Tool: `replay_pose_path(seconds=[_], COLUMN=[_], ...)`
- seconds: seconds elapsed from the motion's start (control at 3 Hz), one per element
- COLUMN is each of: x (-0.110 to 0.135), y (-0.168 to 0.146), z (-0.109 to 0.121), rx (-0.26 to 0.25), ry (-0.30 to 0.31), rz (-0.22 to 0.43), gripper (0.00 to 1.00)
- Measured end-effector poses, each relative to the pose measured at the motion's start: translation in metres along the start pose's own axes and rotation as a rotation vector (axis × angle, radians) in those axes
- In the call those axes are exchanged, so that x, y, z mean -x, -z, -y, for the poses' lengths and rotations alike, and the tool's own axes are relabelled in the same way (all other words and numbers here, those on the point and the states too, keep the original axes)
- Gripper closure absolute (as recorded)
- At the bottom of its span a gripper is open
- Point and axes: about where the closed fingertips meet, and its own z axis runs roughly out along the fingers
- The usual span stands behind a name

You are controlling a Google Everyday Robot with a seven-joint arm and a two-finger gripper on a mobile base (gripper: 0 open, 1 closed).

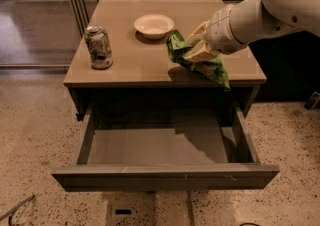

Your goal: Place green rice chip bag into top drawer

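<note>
The green rice chip bag [200, 62] is crumpled and glossy and hangs lifted off the tan table [140, 60] near its front right edge, its lower end over the drawer's back right corner. My gripper [196, 46] is shut on the bag's upper middle, and the white arm comes in from the upper right. The top drawer [160, 142] is pulled wide open below the table and holds nothing that I can see.
A green-and-white can [98, 46] stands at the table's left side. A white bowl [154, 24] sits at the back middle. Speckled floor lies around the table, and a dark cabinet stands at the right.
</note>
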Motion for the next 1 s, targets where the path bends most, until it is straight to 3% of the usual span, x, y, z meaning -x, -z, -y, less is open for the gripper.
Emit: replay_pose_path(seconds=[0.33,1.0], x=[0.0,0.028], y=[0.0,0.019], z=[0.0,-0.038], rx=[0.0,0.022], ry=[0.0,0.036], rz=[0.0,0.035], gripper=[1.0,1.0])
